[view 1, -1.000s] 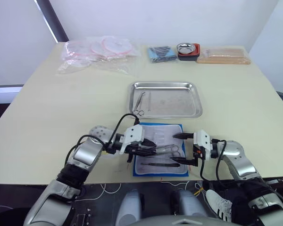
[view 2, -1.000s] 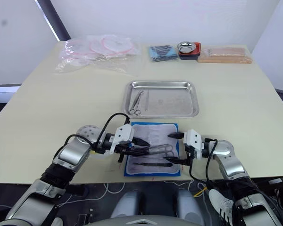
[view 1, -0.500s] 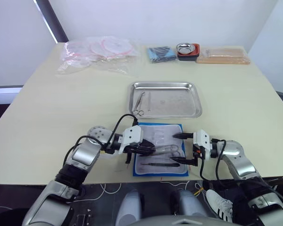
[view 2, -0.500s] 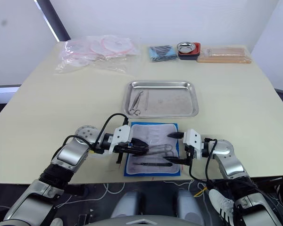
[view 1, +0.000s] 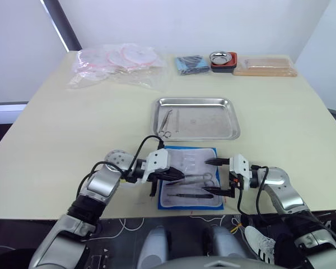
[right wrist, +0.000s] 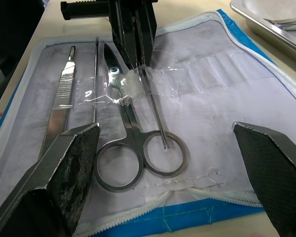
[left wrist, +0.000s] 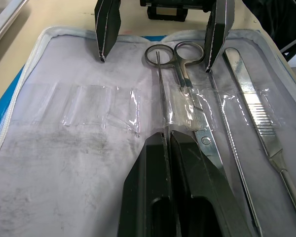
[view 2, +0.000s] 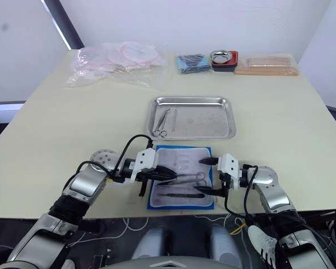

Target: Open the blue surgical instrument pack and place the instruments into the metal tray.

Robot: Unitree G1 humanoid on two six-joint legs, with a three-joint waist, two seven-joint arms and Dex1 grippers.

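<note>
The blue surgical instrument pack [view 1: 193,157] lies open near the table's front edge, pale lining up. In its clear pockets lie ring-handled scissors [right wrist: 133,143], a flat ridged tool [right wrist: 60,96] and a thin rod [right wrist: 94,79]. My left gripper [left wrist: 167,140] is over the pack's left half, shut on a slim straight instrument [left wrist: 160,89] that points toward the scissors' rings. My right gripper [view 1: 207,177] stands open at the pack's right edge, its fingers wide apart and holding nothing. The metal tray [view 1: 196,101] sits just beyond the pack, with two instruments [view 1: 167,122] at its left end.
Along the far edge lie clear plastic bags [view 1: 120,61], a dark-blue bundle [view 1: 190,63], a small steel bowl on a red base [view 1: 222,58] and a tan flat package [view 1: 266,66]. The pack sits close to the table's front edge.
My left gripper's fingers have drawn together on the slim instrument. The right gripper has held still.
</note>
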